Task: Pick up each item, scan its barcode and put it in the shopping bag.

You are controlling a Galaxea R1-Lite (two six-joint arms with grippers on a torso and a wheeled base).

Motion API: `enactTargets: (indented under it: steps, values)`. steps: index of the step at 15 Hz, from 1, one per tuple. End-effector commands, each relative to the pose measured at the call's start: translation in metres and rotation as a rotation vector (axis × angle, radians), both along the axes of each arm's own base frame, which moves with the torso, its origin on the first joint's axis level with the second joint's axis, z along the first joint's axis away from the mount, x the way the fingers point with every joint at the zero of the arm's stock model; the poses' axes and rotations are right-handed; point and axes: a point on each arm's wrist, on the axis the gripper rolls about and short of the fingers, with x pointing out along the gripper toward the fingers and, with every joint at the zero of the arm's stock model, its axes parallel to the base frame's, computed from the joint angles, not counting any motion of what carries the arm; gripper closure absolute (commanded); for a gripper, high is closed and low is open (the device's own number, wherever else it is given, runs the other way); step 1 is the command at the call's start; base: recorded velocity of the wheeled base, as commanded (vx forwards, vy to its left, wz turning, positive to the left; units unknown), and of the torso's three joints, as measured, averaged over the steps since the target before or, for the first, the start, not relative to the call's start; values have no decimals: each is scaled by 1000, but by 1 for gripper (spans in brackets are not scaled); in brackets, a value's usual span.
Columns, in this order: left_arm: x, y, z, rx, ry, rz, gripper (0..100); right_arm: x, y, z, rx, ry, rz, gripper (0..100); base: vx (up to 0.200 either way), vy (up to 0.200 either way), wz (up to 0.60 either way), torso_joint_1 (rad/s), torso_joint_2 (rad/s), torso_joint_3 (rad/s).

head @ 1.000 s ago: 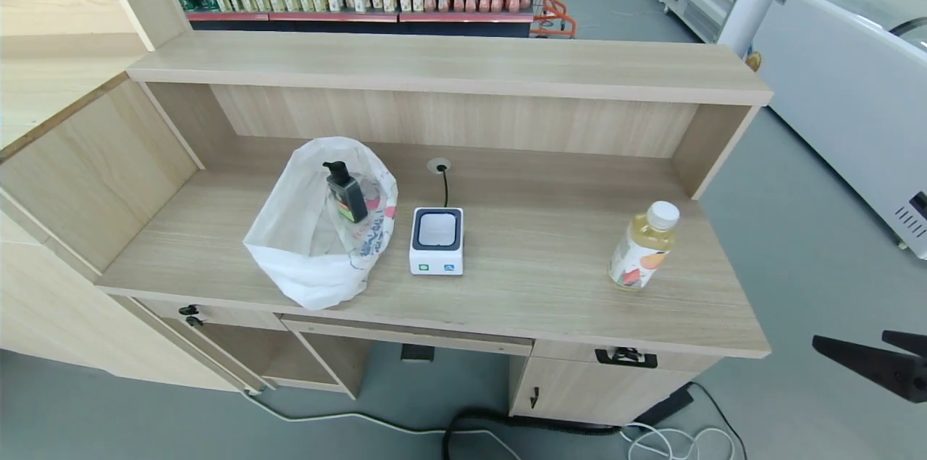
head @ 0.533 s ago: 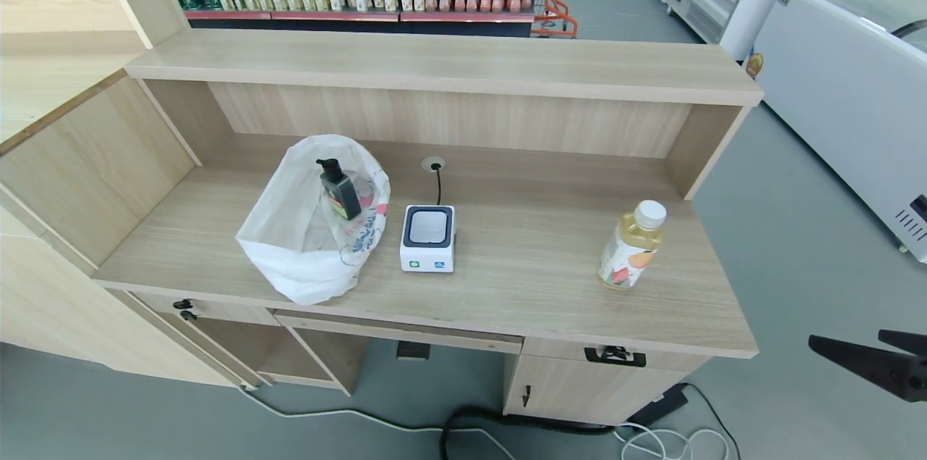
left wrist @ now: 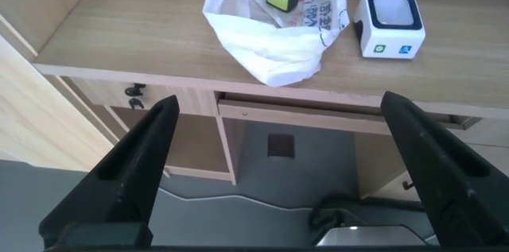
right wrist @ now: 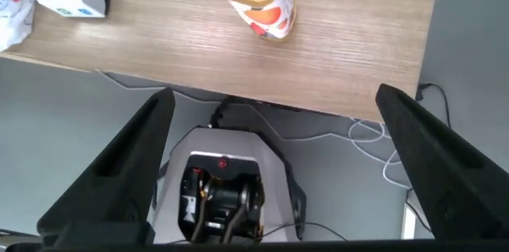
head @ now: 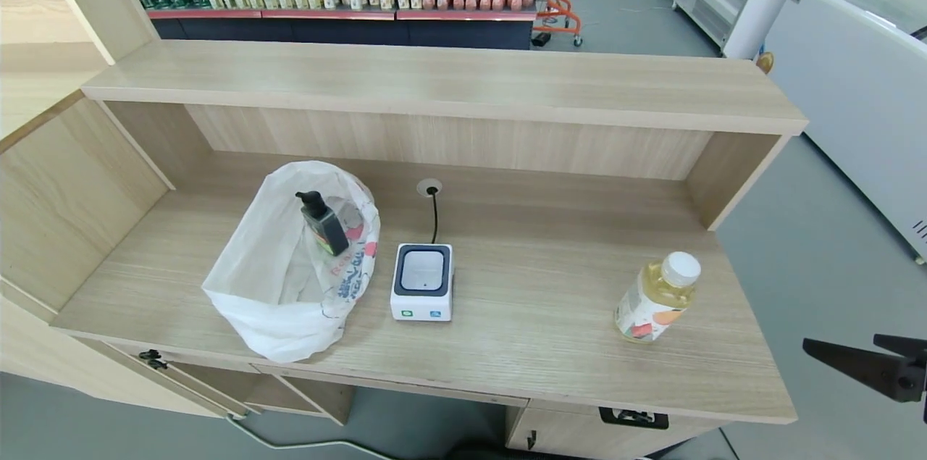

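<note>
On my desk (head: 550, 279), a bottle (head: 657, 298) stands at 3 o'clock from the scanner (head: 422, 281), bag (head: 246, 286) at 9. My left gripper (left wrist: 280, 102) and right gripper (right wrist: 274, 97) gape empty.

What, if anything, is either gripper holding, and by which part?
Nothing. The left gripper and right gripper are open and empty; the white-capped yellow drink bottle stands free on the wooden counter.

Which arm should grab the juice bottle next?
Probably the right. The bottle stands at the counter's right end, nearest the open right end effector. The left end effector hangs near the shopping bag.
</note>
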Motion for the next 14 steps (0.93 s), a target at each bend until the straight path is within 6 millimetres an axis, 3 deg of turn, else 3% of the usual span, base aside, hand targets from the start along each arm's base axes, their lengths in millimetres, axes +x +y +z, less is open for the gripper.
enactTargets:
  steps: [1, 6, 10, 14]
  values:
    - [0, 0, 0, -1, -1, 0, 0, 3, -4, -9, -22, 46, -38, 0, 0, 0, 0, 0, 0, 0]
    - [0, 0, 0, -1, -1, 0, 0, 7, -12, -32, -116, 163, -189, 0, 0, 0, 0, 0, 0, 0]
    - [0, 0, 0, -1, -1, 0, 0, 19, -13, -38, -118, 211, -177, 0, 0, 0, 0, 0, 0, 0]
    - [0, 0, 0, -1, -1, 0, 0, 50, -7, -55, -110, 207, -106, 0, 0, 0, 0, 0, 0, 0]
